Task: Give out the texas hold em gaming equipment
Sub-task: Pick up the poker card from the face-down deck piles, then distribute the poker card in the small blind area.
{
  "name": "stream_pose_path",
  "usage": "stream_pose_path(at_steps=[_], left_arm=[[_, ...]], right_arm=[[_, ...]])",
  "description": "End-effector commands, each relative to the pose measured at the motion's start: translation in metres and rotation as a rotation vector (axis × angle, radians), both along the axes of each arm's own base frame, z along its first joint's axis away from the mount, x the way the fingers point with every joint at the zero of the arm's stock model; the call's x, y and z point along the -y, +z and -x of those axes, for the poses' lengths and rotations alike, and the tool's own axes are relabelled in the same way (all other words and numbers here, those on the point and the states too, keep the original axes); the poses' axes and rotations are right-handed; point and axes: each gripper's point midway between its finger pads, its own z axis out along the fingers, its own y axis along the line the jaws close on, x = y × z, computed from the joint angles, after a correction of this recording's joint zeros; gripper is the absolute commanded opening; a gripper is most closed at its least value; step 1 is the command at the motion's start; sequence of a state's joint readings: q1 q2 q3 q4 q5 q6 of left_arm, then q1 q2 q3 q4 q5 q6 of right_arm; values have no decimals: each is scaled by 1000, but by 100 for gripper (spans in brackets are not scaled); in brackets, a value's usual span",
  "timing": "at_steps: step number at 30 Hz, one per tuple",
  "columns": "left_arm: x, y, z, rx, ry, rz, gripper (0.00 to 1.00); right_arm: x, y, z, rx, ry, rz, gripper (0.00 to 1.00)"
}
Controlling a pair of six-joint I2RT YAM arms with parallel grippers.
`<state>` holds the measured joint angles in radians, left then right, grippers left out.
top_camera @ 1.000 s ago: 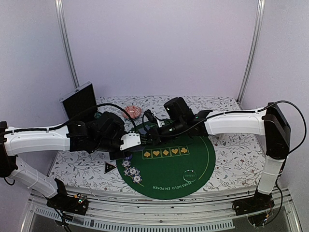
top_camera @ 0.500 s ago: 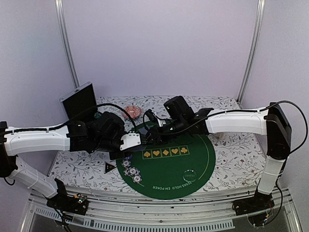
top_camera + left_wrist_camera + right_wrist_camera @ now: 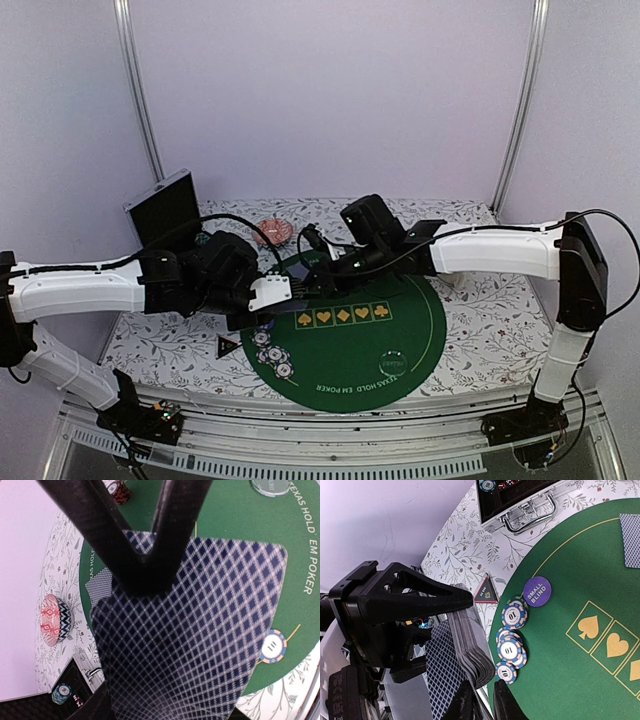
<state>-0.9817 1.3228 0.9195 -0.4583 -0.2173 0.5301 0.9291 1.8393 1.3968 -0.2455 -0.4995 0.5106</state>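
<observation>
The left gripper (image 3: 262, 296) is clamping one deck of cards (image 3: 200, 630) flat between its fingers, and is holding it in the air over the left edge of the round green mat (image 3: 580, 570). The right gripper (image 3: 482, 704) is reaching in from the right. Its two fingertips are standing a narrow way apart at the deck's near end, and whether they are pinching a card cannot be told. One single card (image 3: 631, 540) is lying face down on the far part of the mat, well apart from the deck. Blue-and-white chips (image 3: 511, 650) are sitting in one cluster at the mat's near-left rim. At least three faces are showing, touching or overlapping, and a purple small-blind disc (image 3: 537, 591) is lying just beside them. One clear disc (image 3: 392, 362) is resting near the mat's front edge. A black triangle marker (image 3: 486, 591) is lying off the mat on the floral cloth (image 3: 490, 330), between the mat and the open metal case (image 3: 520, 505). A pink dish (image 3: 55, 619) is standing beyond the mat's far-left edge. Five suit squares are running across the mat's middle, and its right half is lying bare apart from the clear disc.
</observation>
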Motion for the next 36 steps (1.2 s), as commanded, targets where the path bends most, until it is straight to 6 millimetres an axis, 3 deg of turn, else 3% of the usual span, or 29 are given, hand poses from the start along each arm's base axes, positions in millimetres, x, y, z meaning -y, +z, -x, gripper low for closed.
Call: stream_pose_path(at_steps=[1, 12, 20, 26, 30, 33, 36], left_arm=[[5, 5, 0, 4, -4, 26, 50], [4, 4, -1, 4, -3, 24, 50], [4, 4, -1, 4, -3, 24, 50], [4, 6, -1, 7, -3, 26, 50], [4, 6, -1, 8, 0, 26, 50], [4, 6, -1, 10, 0, 27, 50], [4, 7, -2, 11, 1, 27, 50]], right_arm=[[3, 28, 2, 42, -4, -27, 14], [14, 40, 6, 60, -10, -9, 4], [24, 69, 11, 115, -1, -49, 3], [48, 83, 8, 135, -39, -67, 2], [74, 89, 6, 143, -86, -70, 2], [104, 80, -1, 136, -164, -26, 2], [128, 37, -4, 85, -234, 115, 2]])
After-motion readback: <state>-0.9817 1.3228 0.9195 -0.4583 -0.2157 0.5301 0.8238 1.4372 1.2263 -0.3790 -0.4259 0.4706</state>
